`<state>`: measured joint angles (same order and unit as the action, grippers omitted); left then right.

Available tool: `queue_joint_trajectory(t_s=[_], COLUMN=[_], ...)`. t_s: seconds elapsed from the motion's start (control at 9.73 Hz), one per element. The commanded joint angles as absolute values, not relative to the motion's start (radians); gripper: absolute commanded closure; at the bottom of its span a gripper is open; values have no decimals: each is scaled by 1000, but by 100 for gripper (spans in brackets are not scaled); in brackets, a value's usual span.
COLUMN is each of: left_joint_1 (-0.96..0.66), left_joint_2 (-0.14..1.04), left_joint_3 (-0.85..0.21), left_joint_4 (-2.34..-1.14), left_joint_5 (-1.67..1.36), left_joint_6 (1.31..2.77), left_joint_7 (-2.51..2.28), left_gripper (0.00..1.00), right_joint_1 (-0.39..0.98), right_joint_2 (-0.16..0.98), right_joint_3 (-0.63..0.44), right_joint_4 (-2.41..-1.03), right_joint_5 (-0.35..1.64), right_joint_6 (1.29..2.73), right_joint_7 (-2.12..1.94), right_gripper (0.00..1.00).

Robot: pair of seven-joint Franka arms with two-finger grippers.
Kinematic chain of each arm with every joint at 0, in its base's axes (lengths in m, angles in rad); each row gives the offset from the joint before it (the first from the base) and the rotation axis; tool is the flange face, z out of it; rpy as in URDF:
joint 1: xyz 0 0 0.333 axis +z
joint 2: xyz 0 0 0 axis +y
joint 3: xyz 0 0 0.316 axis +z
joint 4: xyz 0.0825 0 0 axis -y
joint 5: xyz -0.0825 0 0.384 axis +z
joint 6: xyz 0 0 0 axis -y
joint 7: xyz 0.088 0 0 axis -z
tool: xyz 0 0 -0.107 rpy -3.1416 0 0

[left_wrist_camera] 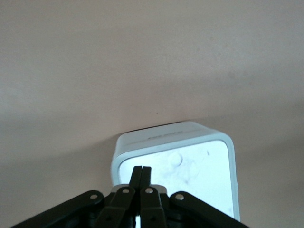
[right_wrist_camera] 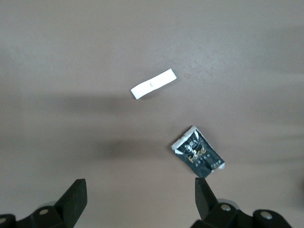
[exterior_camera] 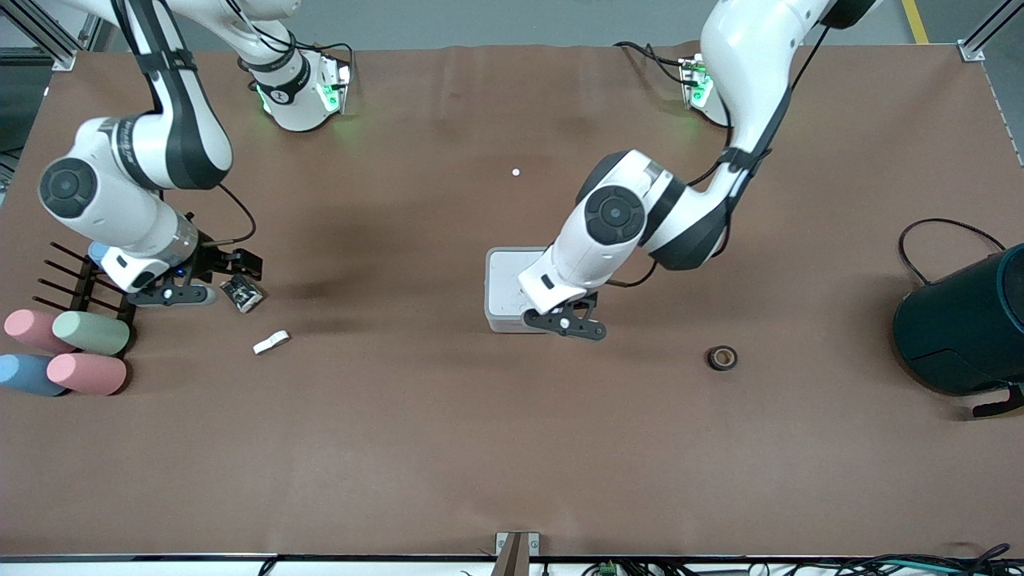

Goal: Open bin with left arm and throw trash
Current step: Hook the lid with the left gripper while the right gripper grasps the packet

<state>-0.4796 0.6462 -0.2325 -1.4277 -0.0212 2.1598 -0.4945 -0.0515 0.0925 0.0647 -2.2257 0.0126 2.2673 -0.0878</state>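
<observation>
The bin (exterior_camera: 506, 282) is a small white-grey box with its flat lid down, in the middle of the table. My left gripper (exterior_camera: 565, 322) is shut and empty, well above the bin's lid at the corner toward the left arm's end; in the left wrist view its fingertips (left_wrist_camera: 141, 172) are pressed together above the lid (left_wrist_camera: 190, 161). My right gripper (exterior_camera: 204, 280) is open and empty well above the table beside the black printed packet (exterior_camera: 242, 294). The right wrist view shows the open gripper (right_wrist_camera: 138, 195), the packet (right_wrist_camera: 198, 152) by one finger, and the white strip (right_wrist_camera: 153, 84). The strip (exterior_camera: 271, 342) lies nearer the front camera than the packet. The black tape ring (exterior_camera: 722, 358) lies toward the left arm's end.
Several pastel cylinders (exterior_camera: 88, 352) and a black rack (exterior_camera: 76, 280) sit at the right arm's end of the table. A large dark teal cylinder (exterior_camera: 960, 324) with a cable lies at the left arm's end. A tiny white speck (exterior_camera: 516, 172) lies near the bases.
</observation>
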Motion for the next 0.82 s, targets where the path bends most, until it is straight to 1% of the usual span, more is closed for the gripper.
queue_joint_trajectory(t_s=[0.0, 0.21, 0.31, 0.41, 0.62, 0.72], left_joint_1=[-495, -514, -526, -535, -525, -500], left_joint_2=[684, 709, 730, 745, 749, 726], left_joint_3=[-230, -230, -230, -230, -230, -224], left_joint_4=[-1393, -1394, -1396, -1405, -1463, -1466], left_joint_5=[-63, -103, -106, -107, -106, -94], left_joint_6=[2171, 2178, 2209, 2251, 2319, 2283], left_joint_7=[-523, -540, -549, -549, -551, -545], left_gripper=[100, 100, 100, 100, 100, 100], right_joint_1=[-103, -149, -152, -152, -163, -170], right_joint_2=[181, 247, 280, 299, 314, 314], right_joint_3=[67, 67, 66, 66, 63, 63], right_joint_4=[-2261, -2321, -2333, -2333, -2344, -2362], right_joint_5=[0, 0, 0, -5, -21, -21], right_joint_6=[2389, 2555, 2612, 2634, 2635, 2635], right_joint_7=[-251, -390, -420, -426, -481, -506], right_gripper=[0, 0, 0, 0, 0, 0])
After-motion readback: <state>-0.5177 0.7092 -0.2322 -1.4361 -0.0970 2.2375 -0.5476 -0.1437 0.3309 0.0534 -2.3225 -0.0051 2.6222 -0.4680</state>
